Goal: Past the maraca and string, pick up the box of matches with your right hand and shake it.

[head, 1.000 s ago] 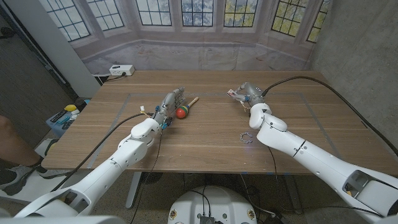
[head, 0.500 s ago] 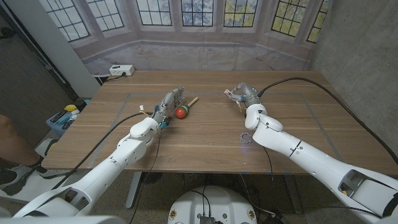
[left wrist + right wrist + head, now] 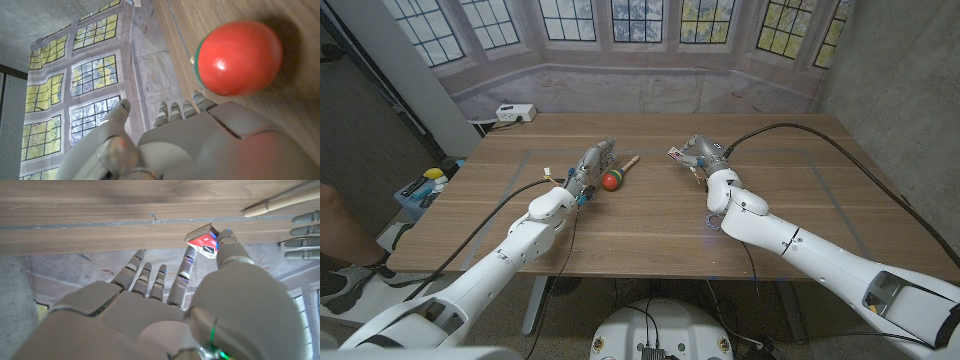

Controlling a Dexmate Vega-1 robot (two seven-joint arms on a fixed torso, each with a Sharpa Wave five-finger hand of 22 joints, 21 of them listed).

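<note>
Maraca (image 3: pixel 612 180) sits beside my idle, empty left hand (image 3: pixel 588 168); my right hand (image 3: pixel 703 155) pinches the small red-faced box of matches (image 3: pixel 675 154) above the surface (image 3: pixel 650 215).

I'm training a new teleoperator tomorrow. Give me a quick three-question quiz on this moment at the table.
1. True or false: the right hand holds the matchbox off the table.
2. What lies just beside the left hand?
A. the string
B. the red maraca
C. a cup
3. Fill in: the string lies on the table close against the right ____.

Key: 1 true, pinched in its fingers; 2 B; 3 arm.
</note>
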